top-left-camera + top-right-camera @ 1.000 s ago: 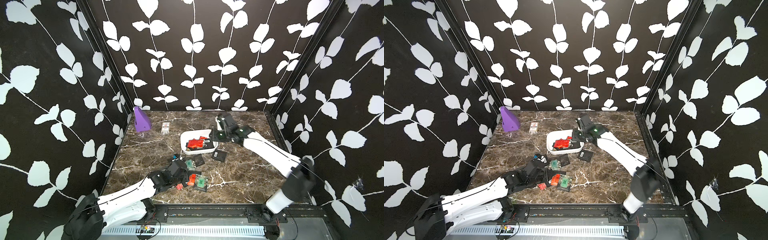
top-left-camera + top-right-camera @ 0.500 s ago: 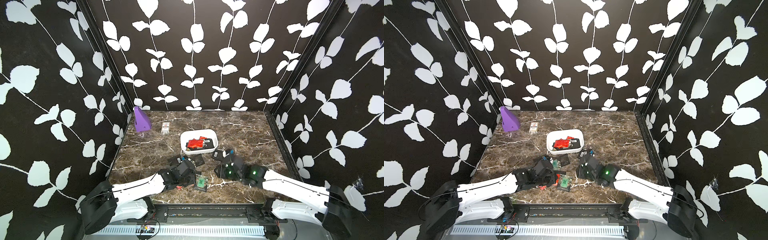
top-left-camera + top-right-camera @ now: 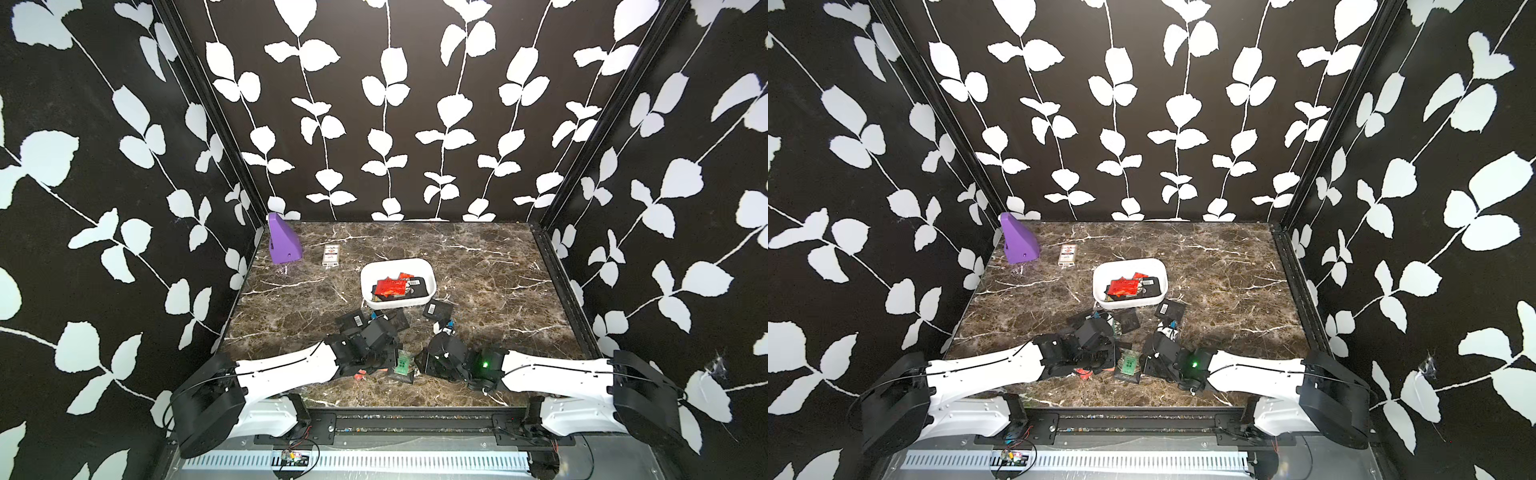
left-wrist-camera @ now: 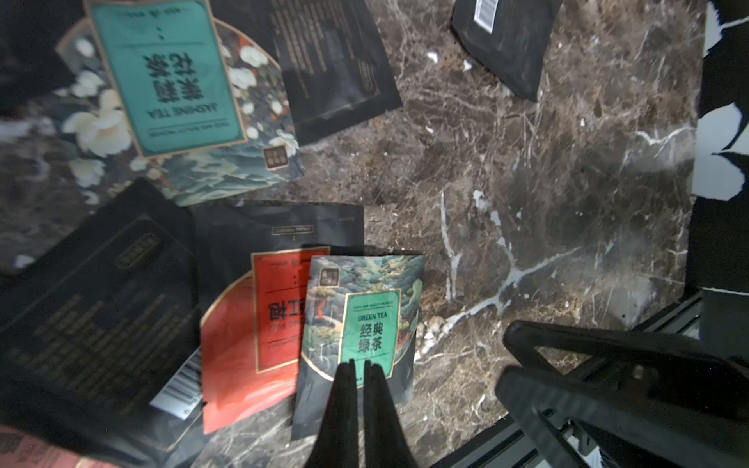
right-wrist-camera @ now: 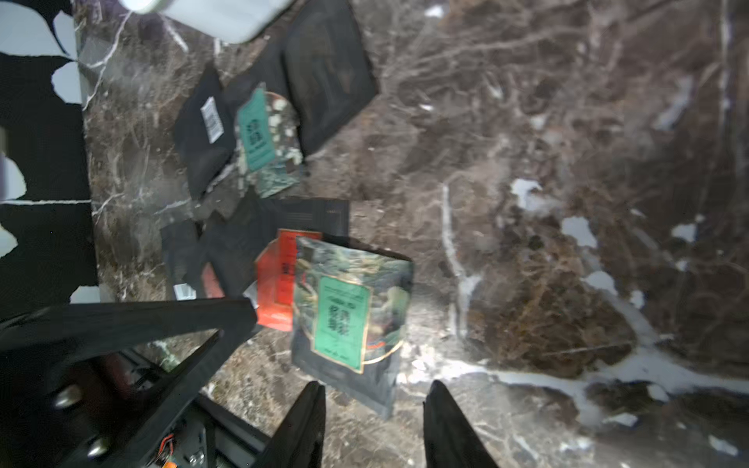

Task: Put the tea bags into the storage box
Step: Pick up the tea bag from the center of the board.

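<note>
On the brown marble tabletop (image 3: 498, 266), the white plastic rounded storage box (image 3: 395, 304) holds a few red and black foil tea bags (image 3: 390, 287); more lie scattered just before it. My right gripper (image 5: 375, 385) stands part open and empty. My left gripper (image 4: 357, 363) is closed, tips over the green-labelled foil sachet (image 4: 364, 320).

Both white arms reach low and forward from their bases, black wrists bent downward. The left gripper (image 4: 357, 366) has its fingers pressed together, tips pointing down. Just to its right, the right gripper (image 5: 375, 391) hangs with jaws partly apart, apparently gripping nothing.
</note>
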### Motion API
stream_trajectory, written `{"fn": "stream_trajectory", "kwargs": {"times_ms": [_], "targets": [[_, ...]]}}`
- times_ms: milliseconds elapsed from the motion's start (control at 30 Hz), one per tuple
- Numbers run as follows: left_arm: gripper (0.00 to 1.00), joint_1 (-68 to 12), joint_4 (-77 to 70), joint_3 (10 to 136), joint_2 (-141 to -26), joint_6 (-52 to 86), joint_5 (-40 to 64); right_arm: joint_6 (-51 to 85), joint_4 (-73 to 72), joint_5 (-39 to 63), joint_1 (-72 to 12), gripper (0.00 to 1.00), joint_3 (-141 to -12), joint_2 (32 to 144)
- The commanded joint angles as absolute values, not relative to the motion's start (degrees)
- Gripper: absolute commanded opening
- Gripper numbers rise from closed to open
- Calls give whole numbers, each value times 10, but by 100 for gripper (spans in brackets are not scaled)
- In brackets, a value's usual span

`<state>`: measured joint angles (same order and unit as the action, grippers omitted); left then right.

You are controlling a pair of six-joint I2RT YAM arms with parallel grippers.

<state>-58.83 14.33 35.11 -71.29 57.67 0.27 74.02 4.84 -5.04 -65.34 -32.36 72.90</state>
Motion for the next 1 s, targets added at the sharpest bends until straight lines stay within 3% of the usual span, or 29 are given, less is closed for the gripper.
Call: {"fn": "stream_trajectory", "kwargs": {"times_ms": [0, 967], "targets": [[0, -596, 140, 367, -726, 577, 9, 768, 8, -75, -658, 42, -297, 723], [0, -596, 140, 331, -792, 617, -12, 781, -65, -38, -658, 42, -293, 801]]}}
